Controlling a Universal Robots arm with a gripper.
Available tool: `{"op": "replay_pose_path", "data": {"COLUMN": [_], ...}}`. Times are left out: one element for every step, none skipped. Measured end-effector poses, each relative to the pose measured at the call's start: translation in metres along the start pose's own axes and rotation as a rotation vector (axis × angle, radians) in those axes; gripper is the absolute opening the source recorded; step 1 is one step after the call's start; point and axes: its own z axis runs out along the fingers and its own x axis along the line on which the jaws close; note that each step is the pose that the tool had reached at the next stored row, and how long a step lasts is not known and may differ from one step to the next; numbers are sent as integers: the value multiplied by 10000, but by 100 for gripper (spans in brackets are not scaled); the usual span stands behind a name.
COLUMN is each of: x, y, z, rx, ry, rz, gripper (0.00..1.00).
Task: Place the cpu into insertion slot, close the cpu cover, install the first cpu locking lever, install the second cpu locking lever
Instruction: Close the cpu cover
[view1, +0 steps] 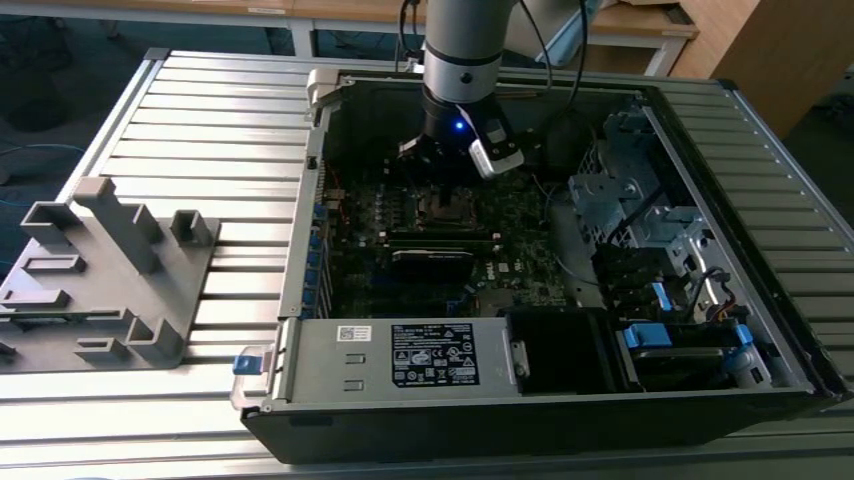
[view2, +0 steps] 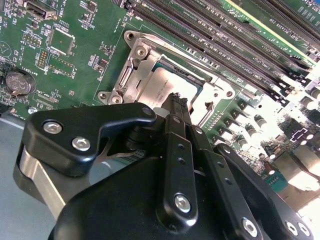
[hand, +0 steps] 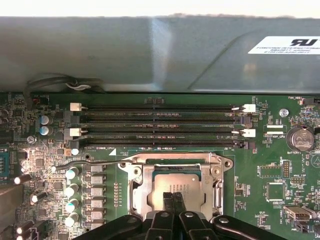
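directly beneath our gripper (hand: 173, 195), its fingers pressed together with nothing between, we see the cpu (hand: 175, 181) seated in its socket, the cpu cover (hand: 139, 190) lying flat around it.

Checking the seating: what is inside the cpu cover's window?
The cpu, grey top up, shows inside the window of the cpu cover. The gripper hides part of it; whatever lies under the cpu is covered.

Cpu (hand: 172, 183) seated in the socket, cpu cover (hand: 175, 161) down around it.
Lay flat and level, dull grey square top showing through the shiny silver frame's open window, on the green board just beside the memory slots.
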Motion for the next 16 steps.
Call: {"op": "replay_pose_path", "data": {"x": [0, 0, 0, 0, 0, 1, 7, 22, 36, 51, 69, 88, 107, 124, 140, 156], "y": [0, 0, 0, 0, 0, 0, 0, -1, -1, -1, -1, -2, -2, -2, -2, -2], "z": [-1, -1, -1, -2, -2, -2, -3, -3, -2, -1, -1, 0, 1, 3, 4, 5], "rx": [0, 0, 0, 1, 0, 0, 1, 2, 1, 1, 2, 1, 1, 0, 0, 0], "ry": [0, 0, 0, 0, 0, 0, 1, 1, 1, 0, 0, 1, 0, 0, 0, 0], "rz": [0, 0, 0, 0, 0, 0, 0, 0, 0, 1, 0, -1, -1, 0, 1, 1], "gripper": [11, 11, 11, 11, 11, 11, 11, 11, 11, 11, 11, 11, 11, 11, 11, 11]}}
